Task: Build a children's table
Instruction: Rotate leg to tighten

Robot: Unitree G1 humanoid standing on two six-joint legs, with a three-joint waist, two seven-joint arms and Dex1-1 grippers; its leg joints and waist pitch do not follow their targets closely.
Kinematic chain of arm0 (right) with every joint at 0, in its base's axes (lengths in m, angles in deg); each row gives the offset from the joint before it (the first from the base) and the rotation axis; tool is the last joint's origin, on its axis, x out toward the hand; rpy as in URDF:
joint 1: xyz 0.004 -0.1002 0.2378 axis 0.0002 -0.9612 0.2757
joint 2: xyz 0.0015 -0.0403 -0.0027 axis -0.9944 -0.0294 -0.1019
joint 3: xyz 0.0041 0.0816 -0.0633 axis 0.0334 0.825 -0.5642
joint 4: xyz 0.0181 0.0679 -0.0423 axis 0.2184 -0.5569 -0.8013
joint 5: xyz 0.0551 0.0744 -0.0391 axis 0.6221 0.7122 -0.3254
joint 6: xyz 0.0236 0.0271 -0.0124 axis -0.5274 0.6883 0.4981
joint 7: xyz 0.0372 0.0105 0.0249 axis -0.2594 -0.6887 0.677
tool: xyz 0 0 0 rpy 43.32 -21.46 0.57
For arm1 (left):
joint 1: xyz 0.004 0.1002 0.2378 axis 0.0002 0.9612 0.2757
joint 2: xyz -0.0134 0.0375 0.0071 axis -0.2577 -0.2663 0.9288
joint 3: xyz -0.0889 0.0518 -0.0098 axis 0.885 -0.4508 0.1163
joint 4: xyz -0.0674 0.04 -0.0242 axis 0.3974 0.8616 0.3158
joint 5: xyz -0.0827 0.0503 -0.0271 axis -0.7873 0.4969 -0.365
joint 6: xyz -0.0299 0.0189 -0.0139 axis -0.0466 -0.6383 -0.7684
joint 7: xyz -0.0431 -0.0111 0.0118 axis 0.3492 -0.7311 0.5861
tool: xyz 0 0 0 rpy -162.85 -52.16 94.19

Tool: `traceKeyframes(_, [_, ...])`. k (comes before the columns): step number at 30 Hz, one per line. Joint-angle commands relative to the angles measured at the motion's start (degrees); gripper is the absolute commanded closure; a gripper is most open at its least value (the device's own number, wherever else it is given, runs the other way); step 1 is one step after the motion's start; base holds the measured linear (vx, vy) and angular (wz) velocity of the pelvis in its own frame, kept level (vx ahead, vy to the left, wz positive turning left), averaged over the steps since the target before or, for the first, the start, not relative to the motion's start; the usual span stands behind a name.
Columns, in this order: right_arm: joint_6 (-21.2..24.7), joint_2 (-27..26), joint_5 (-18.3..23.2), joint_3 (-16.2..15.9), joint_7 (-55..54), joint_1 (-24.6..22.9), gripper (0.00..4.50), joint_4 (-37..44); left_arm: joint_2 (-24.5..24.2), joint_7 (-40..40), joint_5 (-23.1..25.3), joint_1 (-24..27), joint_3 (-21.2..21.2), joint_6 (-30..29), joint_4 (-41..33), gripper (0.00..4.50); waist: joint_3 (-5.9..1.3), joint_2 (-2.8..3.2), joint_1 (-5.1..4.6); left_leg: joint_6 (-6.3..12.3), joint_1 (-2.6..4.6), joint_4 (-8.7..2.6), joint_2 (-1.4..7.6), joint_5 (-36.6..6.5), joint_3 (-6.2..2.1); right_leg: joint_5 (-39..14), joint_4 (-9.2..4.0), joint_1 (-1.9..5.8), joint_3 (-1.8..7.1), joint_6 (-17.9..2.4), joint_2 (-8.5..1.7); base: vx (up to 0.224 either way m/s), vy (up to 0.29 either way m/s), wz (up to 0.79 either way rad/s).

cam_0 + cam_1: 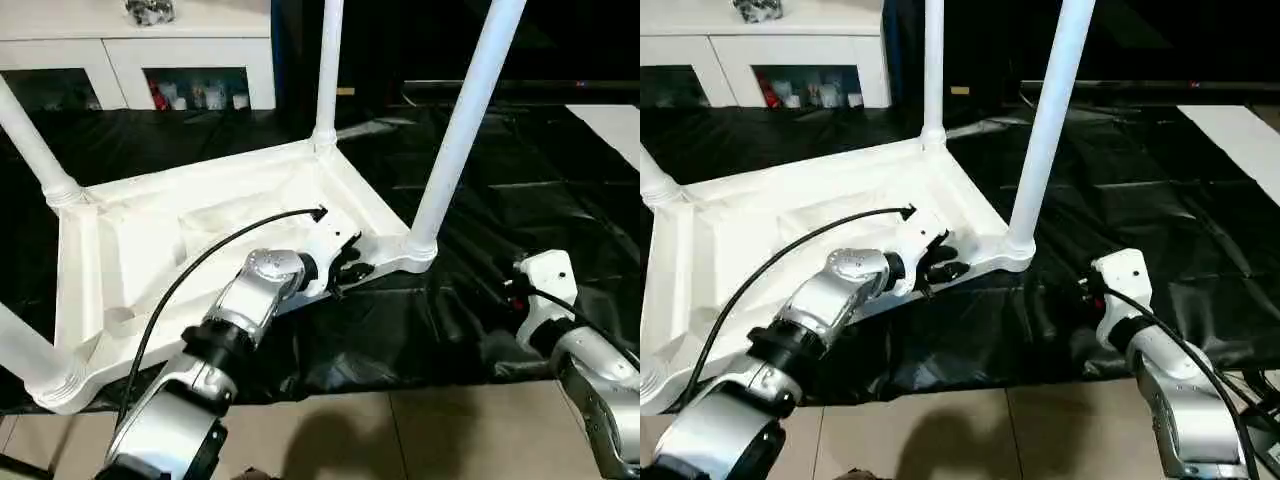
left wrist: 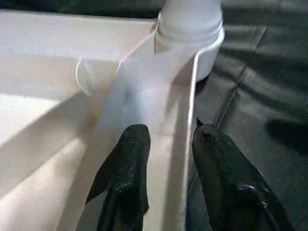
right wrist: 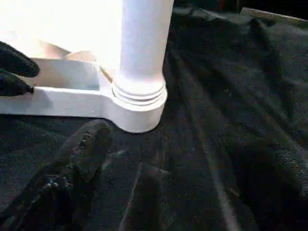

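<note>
The children's table lies upside down on a black sheet, its ribbed white top facing up. White legs stand in the corner sockets: one at the near right, one at the far right, one at the far left and one at the near left. My left gripper is open astride the top's near right rim, one finger inside the rim and one outside, a short way from the near right socket. My right gripper hovers low over the sheet just right of that socket, open and holding nothing.
A white glass-door cabinet stands at the back left. The black sheet covers the floor around the table and wrinkles near my right arm. Bare floor tiles show in front, and a white panel lies at the far right.
</note>
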Motion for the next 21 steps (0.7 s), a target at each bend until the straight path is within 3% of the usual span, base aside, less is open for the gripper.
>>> traceKeyframes(1, [0.9, 0.4, 0.3, 0.6, 0.4, 0.0, 0.05, 0.8, 0.1, 0.1, 0.7, -1.2, -0.5, 0.7, 1.0, 2.77, -3.64, -0.6, 0.23, 2.5, 1.03, -4.25, 7.36, -9.7, -4.43, -6.1, -4.0, 2.01, 4.3, -14.4, -7.16, 0.0, 0.0, 0.0])
traceKeyframes(2, [1.2, 0.4, -0.2, 0.3, 0.1, 0.4, 0.05, 0.6, 0.7, 0.0, 1.1, -2.5, -0.8, 1.8, 3.7, 2.77, -3.53, -0.28, 0.31, 2.27, 1.1, -4.34, 7.51, -10.4, -4.49, -7.1, -4.13, 1.9, 4.26, -14.5, -7.18, 0.0, 0.0, 0.0])
traceKeyframes(6, [1.9, 0.7, -0.2, 0.0, 0.0, 0.7, 0.05, 0.7, 1.4, 0.2, 1.4, -4.9, -0.7, 4.0, 8.6, 2.77, -3.37, -0.33, 0.19, 0.69, 1.41, -4.57, 7.54, -13.9, -4.6, -11.1, -4.68, 1.79, 4.28, -13.8, -7.18, 0.0, 0.0, 0.0])
traceKeyframes(8, [2.2, 1.0, 0.0, 0.0, 0.0, 0.5, 0.0, 1.1, 1.8, 0.3, 1.6, -6.1, -0.3, 5.1, 11.0, 3.04, -3.28, -0.18, 0.25, 0.27, 1.42, -4.62, 7.51, -14.4, -4.67, -11.7, -4.86, 1.76, 4.33, -13.6, -7.26, 0.0, 0.0, 0.0])
traceKeyframes(13, [2.6, 1.1, 0.0, 0.1, -0.1, -0.1, 0.0, 1.7, 1.8, 1.2, 1.7, -7.2, 0.0, 6.7, 13.5, 3.24, -3.44, -0.3, 0.23, 1.13, 1.02, -4.52, 7.5, -12.8, -4.64, -9.1, -4.45, 2.06, 4.36, -14.3, -7.46, 0.0, 0.0, 0.0])
traceKeyframes(17, [2.6, 1.0, -0.3, 0.0, -0.1, 0.2, 0.0, 1.4, 1.6, 2.2, 2.5, -7.6, -0.6, 8.4, 15.9, 3.66, -3.31, -0.3, 0.19, 1.8, 1.09, -4.5, 7.43, -13.1, -4.61, -11.6, -4.91, 1.89, 4.27, -13.8, -7.42, 0.0, 0.0, 0.0])
traceKeyframes(21, [2.6, 1.0, -0.3, 0.0, -0.2, 0.5, 0.0, 1.2, 1.7, 2.4, 3.2, -8.4, -0.7, 10.1, 18.8, 3.97, -3.22, -0.16, 0.14, 1.14, 1.23, -4.7, 7.63, -14.5, -4.72, -12.9, -5.01, 1.73, 4.29, -13.4, -7.44, 0.0, 0.0, 0.0])
